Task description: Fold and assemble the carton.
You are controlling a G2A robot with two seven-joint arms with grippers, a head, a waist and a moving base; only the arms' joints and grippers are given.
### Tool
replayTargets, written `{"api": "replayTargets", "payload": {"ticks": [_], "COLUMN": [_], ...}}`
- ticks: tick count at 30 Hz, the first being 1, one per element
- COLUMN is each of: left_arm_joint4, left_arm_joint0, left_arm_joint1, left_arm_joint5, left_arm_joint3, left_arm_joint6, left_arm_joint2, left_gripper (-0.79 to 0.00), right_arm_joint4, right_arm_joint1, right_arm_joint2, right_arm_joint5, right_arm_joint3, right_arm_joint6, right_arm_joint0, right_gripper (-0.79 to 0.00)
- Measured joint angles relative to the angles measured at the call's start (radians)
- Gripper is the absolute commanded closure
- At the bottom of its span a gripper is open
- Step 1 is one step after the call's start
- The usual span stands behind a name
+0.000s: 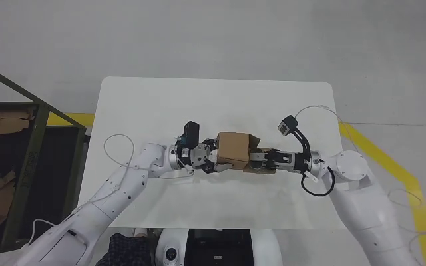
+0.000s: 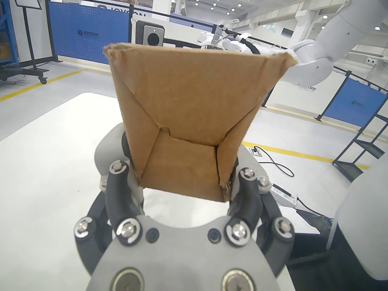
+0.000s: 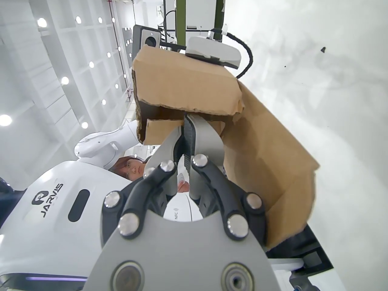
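Top view: the carton (image 1: 234,147) was seen near the middle of the white worktop (image 1: 166,106), held between the two arms. The left claw (image 1: 212,159) was set against one end and the right claw (image 1: 256,159) against the other. The carton was held up clear of the worktop.

In the left wrist view, the carton (image 2: 188,107) was clamped at its narrow folded end by the left claw (image 2: 182,168), one finger on each side wall. The fingertips were hidden by the cardboard. White lettering was seen on the blue panels (image 2: 75,34) in the room behind.

In the right wrist view, the fingers of the right claw (image 3: 185,122) were drawn together on the edge of an inner flap at the carton's (image 3: 188,83) open end. The inside of the carton was shadowed and hard to make out.
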Motion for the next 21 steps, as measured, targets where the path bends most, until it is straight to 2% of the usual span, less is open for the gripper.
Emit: {"api": "replayTargets", "payload": {"ticks": [12, 21], "left_arm_joint4": [-0.01, -0.012], "left_arm_joint0": [-0.021, -0.03], "left_arm_joint1": [-0.002, 0.001], "left_arm_joint5": [0.0, 0.0], "left_arm_joint3": [0.021, 0.03], "left_arm_joint6": [0.013, 0.035], "left_arm_joint2": [0.029, 0.04], "left_gripper": [-0.419, -0.391], "right_arm_joint4": [0.01, -0.01], "right_arm_joint1": [-0.001, 0.023], "right_arm_joint2": [-0.026, 0.091], "right_arm_joint5": [-0.008, -0.004], "right_arm_joint3": [0.015, 0.036], "right_arm_joint6": [0.008, -0.011], "right_arm_joint0": [0.028, 0.001], "right_gripper": [0.0, 0.0]}}
